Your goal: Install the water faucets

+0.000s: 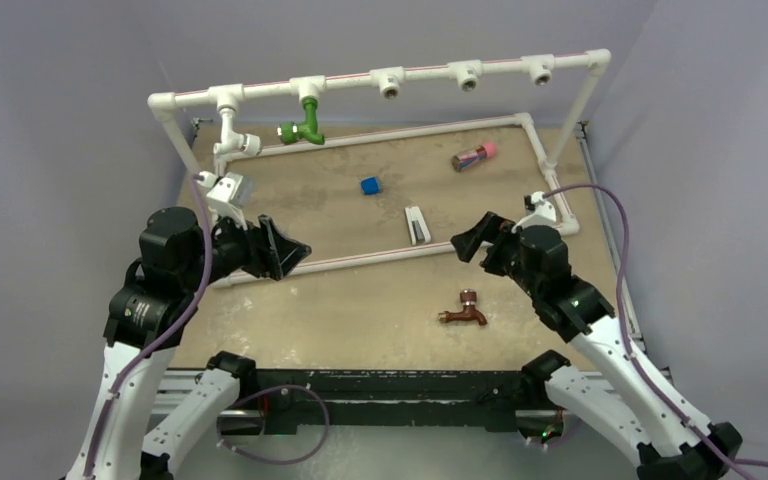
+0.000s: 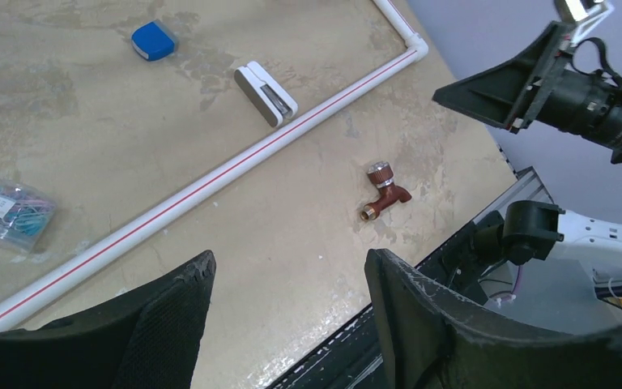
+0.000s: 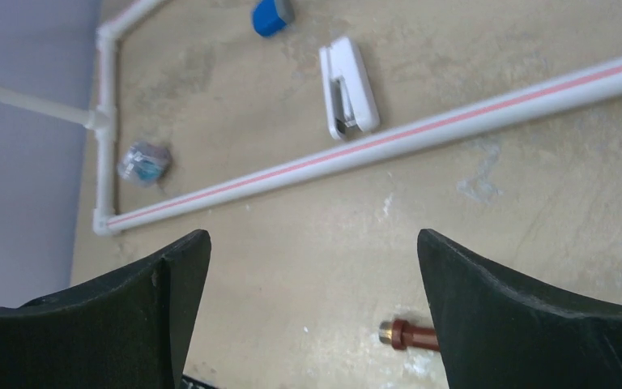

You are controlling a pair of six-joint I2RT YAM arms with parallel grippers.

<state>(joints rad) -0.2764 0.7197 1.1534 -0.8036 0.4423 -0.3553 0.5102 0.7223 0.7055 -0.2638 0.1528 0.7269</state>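
Note:
The reddish-brown faucet point(image 1: 463, 310) lies on the table near the front edge; it shows in the left wrist view point(image 2: 382, 194) and partly behind a finger in the right wrist view point(image 3: 409, 334). The green faucet point(image 1: 305, 125) hangs from a T-fitting on the top bar of the white pipe frame point(image 1: 420, 70). The white faucet point(image 1: 232, 135) hangs from the fitting to its left. My left gripper point(image 1: 295, 250) point(image 2: 291, 267) is open and empty, above the table left of the brown faucet. My right gripper point(image 1: 468, 242) point(image 3: 314, 243) is open and empty, well above the table and behind that faucet.
A blue block point(image 1: 370, 185), a white stapler-like piece point(image 1: 417, 224) and a pink-capped cylinder point(image 1: 474, 155) lie inside the frame's base. A clear box of paper clips point(image 2: 8, 212) sits at the left. Three open T-fittings point(image 1: 467, 74) are on the top bar. A base pipe point(image 1: 380, 258) crosses between the grippers.

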